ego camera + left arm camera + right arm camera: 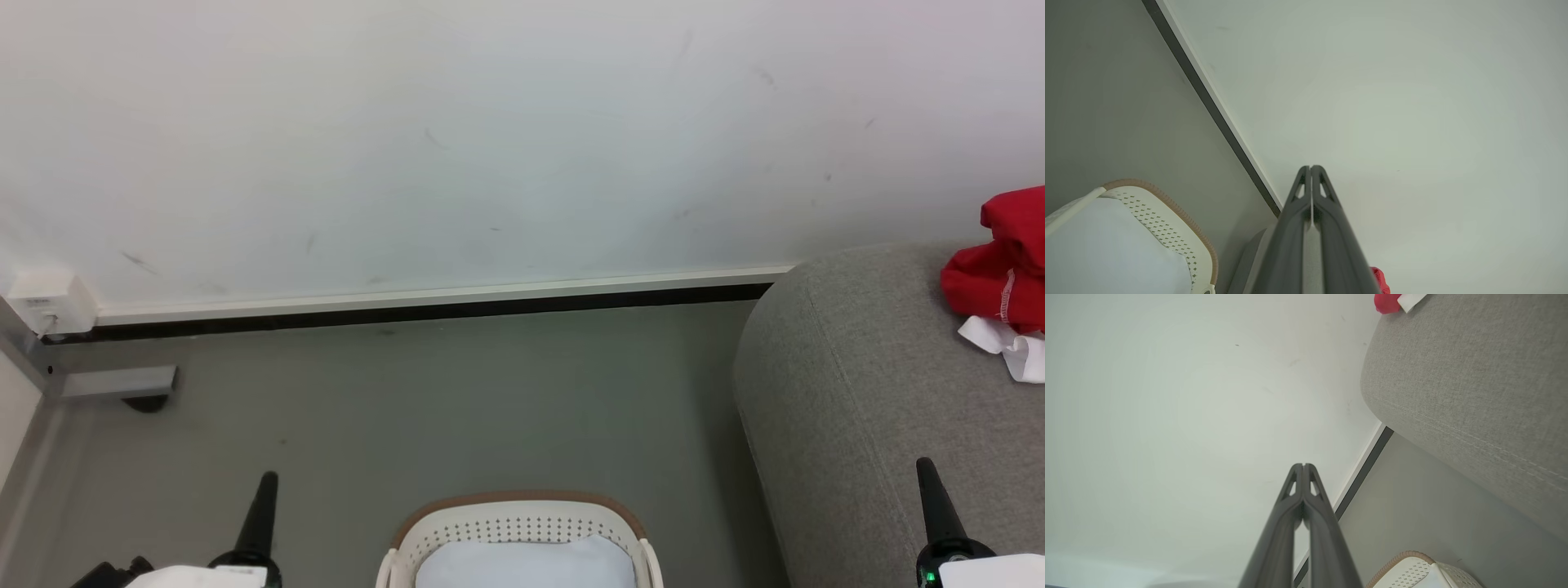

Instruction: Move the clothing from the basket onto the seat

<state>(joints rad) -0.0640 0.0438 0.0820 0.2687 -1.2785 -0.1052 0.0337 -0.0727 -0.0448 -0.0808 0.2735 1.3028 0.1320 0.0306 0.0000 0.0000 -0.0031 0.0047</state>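
Clothing and basket edge-cropped

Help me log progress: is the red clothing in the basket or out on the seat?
Out. The red clothing lies bunched on the grey seat; the visible part of the basket holds a pale pad.

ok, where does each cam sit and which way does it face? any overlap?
Head view: on the head, facing forward and down at wall, basket and seat with clothing; left gripper and right gripper tips at the lower corners.
Left wrist view: on the left wrist, facing along the shut left gripper at the wall; basket lower left.
Right wrist view: on the right wrist, facing along the shut right gripper at the wall; seat upper right.
Shared: all three catch the basket and red clothing.
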